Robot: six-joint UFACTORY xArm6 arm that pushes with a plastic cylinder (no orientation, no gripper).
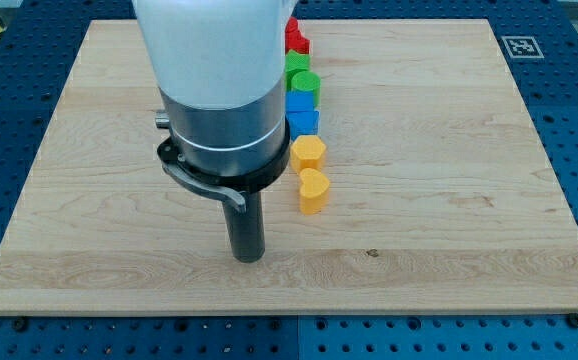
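Blocks stand in one column near the wooden board's (449, 200) top middle, red (296, 40) to yellow heart (313, 189), while my tip (247, 257) rests apart, nearest that heart, lower left.

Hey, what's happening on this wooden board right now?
A robot arm points its dark rod-shaped tip straight down over a wooden board. My tip rests on bare wood, touching nothing. The nearest block is the yellow heart, up and to the view's right, at the bottom of a column of yellow, blue, green and red blocks.
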